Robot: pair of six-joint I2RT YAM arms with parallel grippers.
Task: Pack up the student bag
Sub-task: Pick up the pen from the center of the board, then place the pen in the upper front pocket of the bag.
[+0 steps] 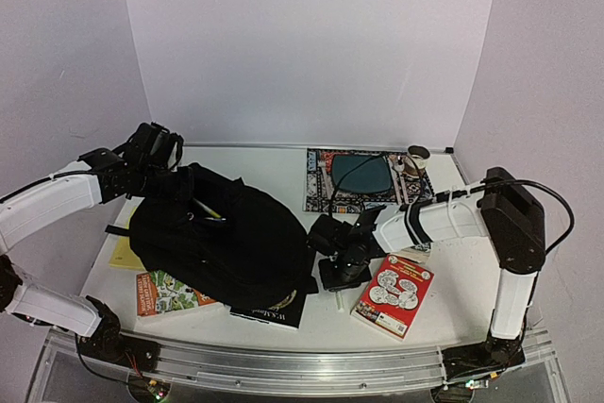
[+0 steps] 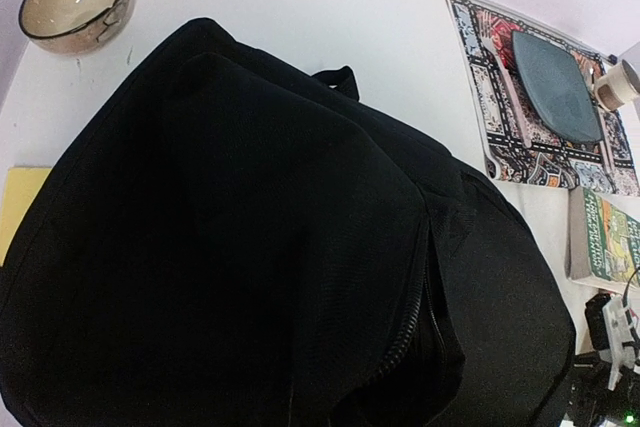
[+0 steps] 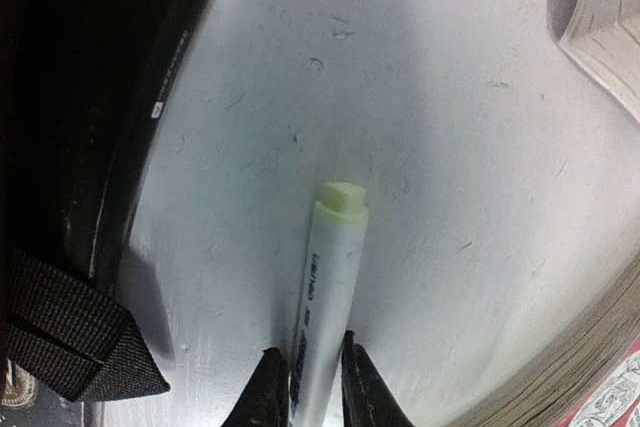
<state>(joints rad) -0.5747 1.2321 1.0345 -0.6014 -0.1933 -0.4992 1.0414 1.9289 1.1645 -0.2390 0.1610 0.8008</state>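
The student bag [image 1: 226, 233] is a large black backpack lying at the left-middle of the table. It fills the left wrist view [image 2: 250, 227], where its zipper [image 2: 425, 297] gapes a little. My left gripper [image 1: 168, 165] sits at the bag's far left top edge, shut on its fabric; its fingers are hidden in the wrist view. My right gripper [image 1: 343, 271] is down on the table just right of the bag. Its jaws [image 3: 307, 387] press both sides of a white marker pen [image 3: 325, 287] that lies on the table.
A red book [image 1: 394, 294] lies right of the right gripper. A green-covered book [image 1: 165, 294], a black book [image 1: 269, 313] and a yellow sheet [image 1: 123, 252] stick out from under the bag. A patterned mat [image 1: 321, 191] with a teal plate [image 1: 360, 174] and a cup [image 1: 416, 159] lies at the back. A bowl [image 2: 77, 2] sits far left.
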